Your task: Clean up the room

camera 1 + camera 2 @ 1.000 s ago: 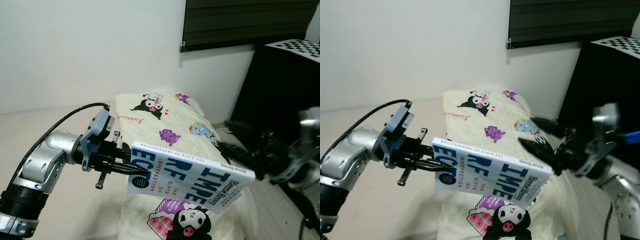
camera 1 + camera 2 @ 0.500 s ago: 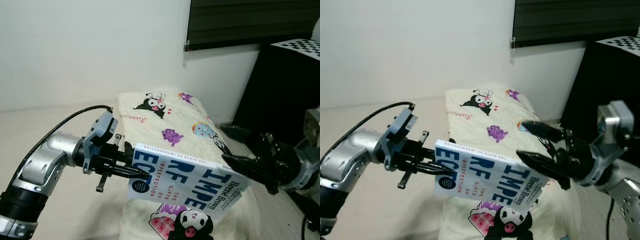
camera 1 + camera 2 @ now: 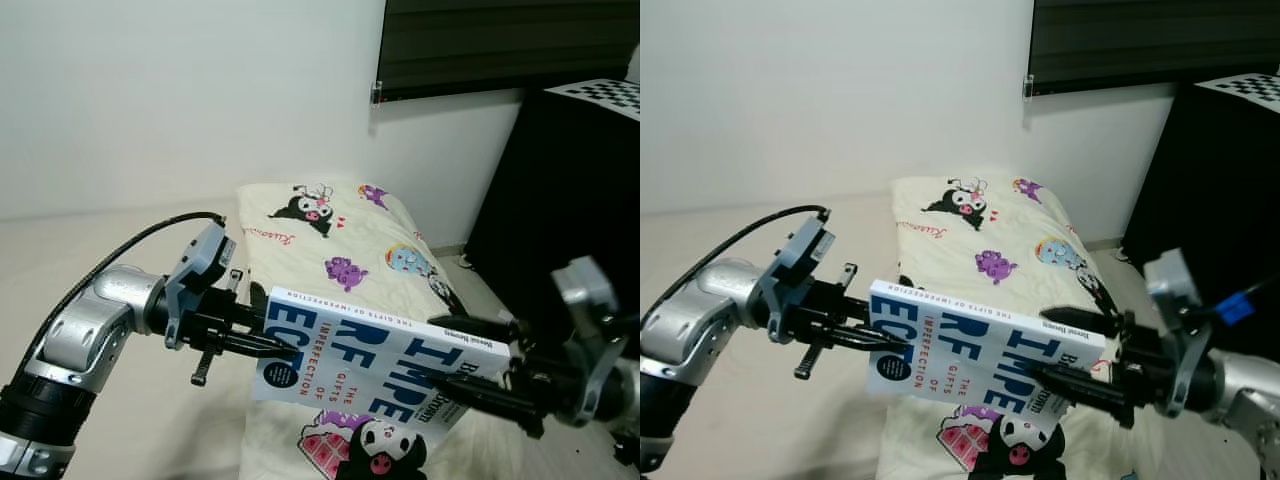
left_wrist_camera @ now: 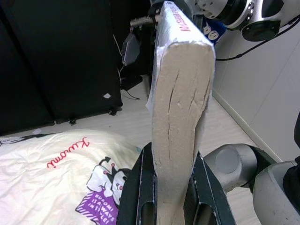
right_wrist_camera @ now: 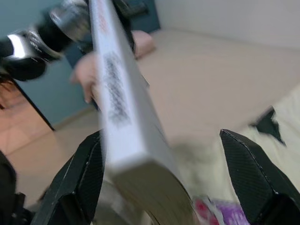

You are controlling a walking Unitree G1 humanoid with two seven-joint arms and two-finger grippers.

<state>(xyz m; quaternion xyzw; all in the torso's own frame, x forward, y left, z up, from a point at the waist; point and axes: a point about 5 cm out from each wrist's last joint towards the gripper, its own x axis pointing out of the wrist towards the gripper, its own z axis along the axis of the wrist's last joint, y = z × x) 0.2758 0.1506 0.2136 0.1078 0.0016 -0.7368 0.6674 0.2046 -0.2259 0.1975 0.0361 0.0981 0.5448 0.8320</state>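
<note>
A white paperback book [image 3: 370,355] with big blue title letters hangs on edge, spine up, above a cartoon-print bed cover [image 3: 340,230]. My left gripper [image 3: 285,345] is shut on the book's left edge; in the left wrist view its fingers [image 4: 140,187] pinch the page block [image 4: 180,108]. My right gripper [image 3: 438,350] is open at the book's right end, one finger behind and one in front of the book. In the right wrist view the book [image 5: 126,126] sits between the spread fingers [image 5: 248,173], close to one of them.
A tall black cabinet [image 3: 570,180] stands at the right, with a checkerboard sheet [image 3: 605,95] on top. A white wall and a dark window blind [image 3: 480,40] lie behind the bed. Beige floor [image 3: 90,240] spreads to the left.
My right gripper has swung in and down from the right, and its open fingers now straddle the book's right end. The left gripper keeps its hold in place.
</note>
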